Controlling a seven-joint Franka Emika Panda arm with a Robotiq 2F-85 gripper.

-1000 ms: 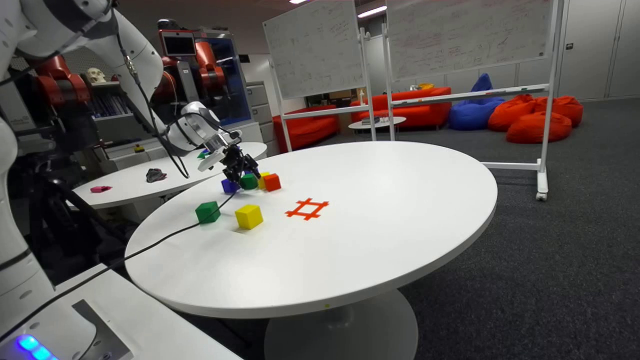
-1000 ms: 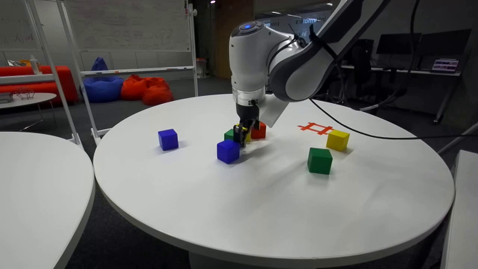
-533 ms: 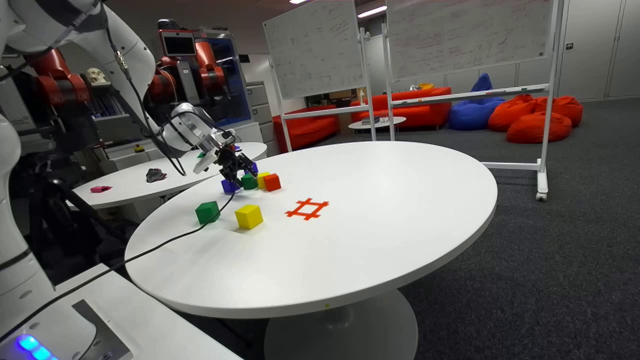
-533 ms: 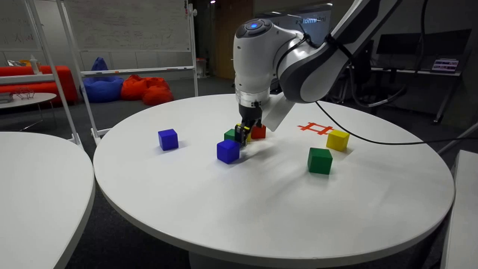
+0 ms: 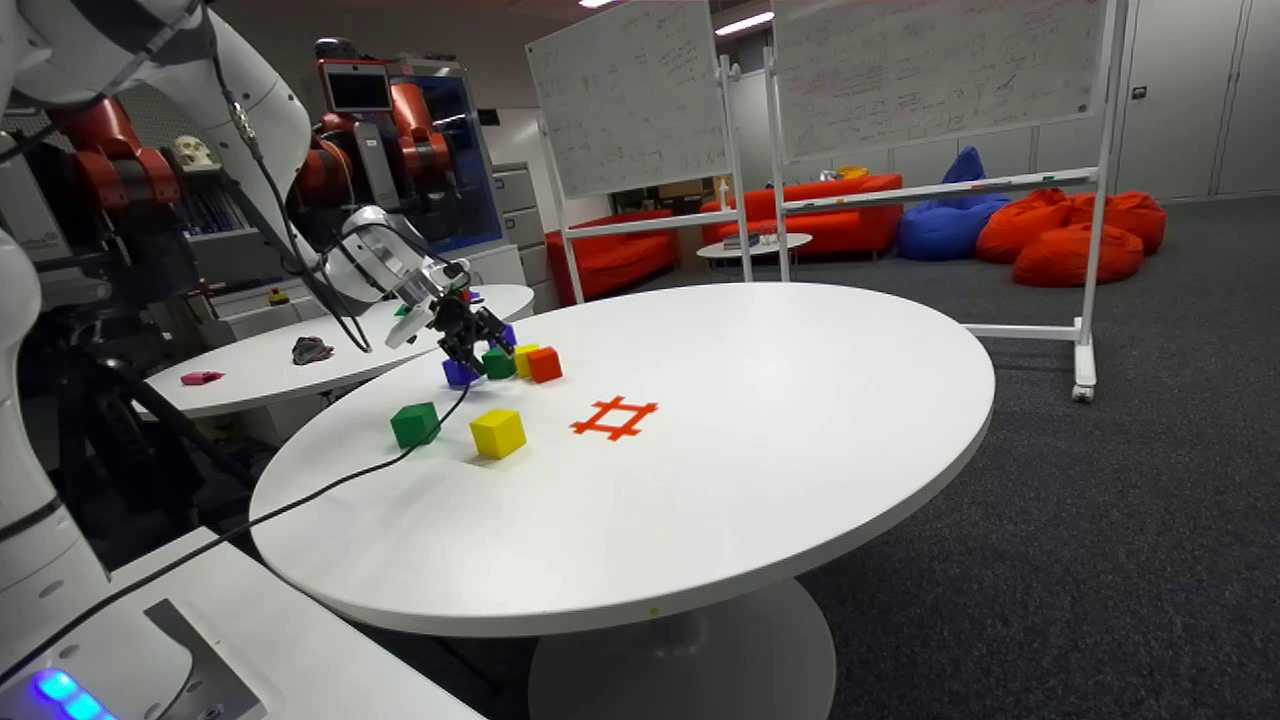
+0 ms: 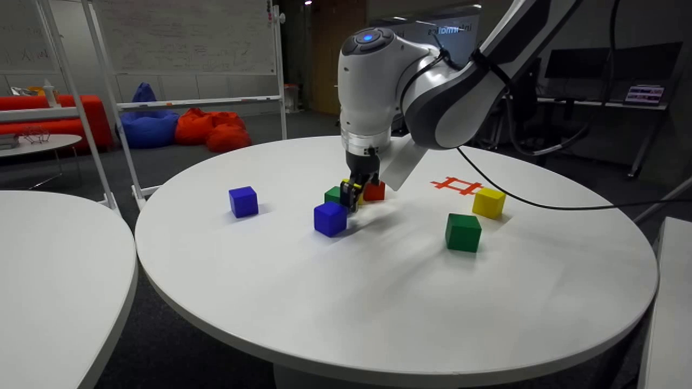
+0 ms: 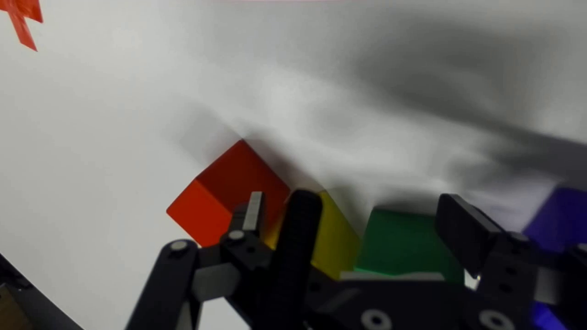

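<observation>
In the wrist view, the gripper (image 7: 355, 220) gapes wide, holding nothing; the green block (image 7: 406, 243) is 4 o'clock from its middle, the yellow block (image 7: 337, 240) 5, so close that shutting could pinch both. In an exterior view, the blue block (image 6: 330, 219), at 7 o'clock, maybe touches the gripper; swinging could knock it

Cubes (image 7: 337, 238) crowding end effector (image 7: 353, 206), wide gap between blue cube (image 6: 330, 219) and outlying green cube (image 6: 463, 233)
</observation>
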